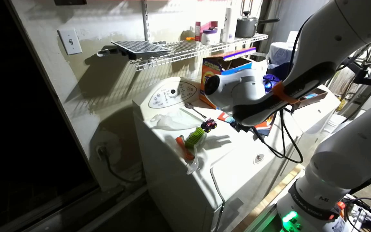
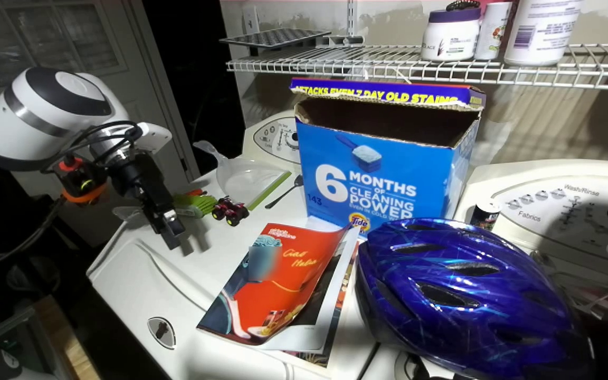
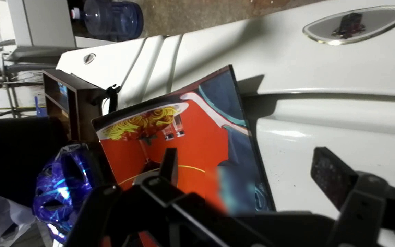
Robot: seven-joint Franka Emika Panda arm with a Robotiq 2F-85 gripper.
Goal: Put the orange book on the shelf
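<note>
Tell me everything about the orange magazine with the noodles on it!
The orange magazine looks like thin, glossy paper. It lies cover up, orange-red and dark blue, saying "airbnb magazine" and "Ciao Italia", with yellow noodles pictured. It's on the white appliance top, near the blue helmet. One long edge curls up above more printed pages, possibly its own. The open gripper isn't holding it.

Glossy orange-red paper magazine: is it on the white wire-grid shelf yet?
No, the magazine lies lower than the shelf, beside the shiny blue helmet.
</note>
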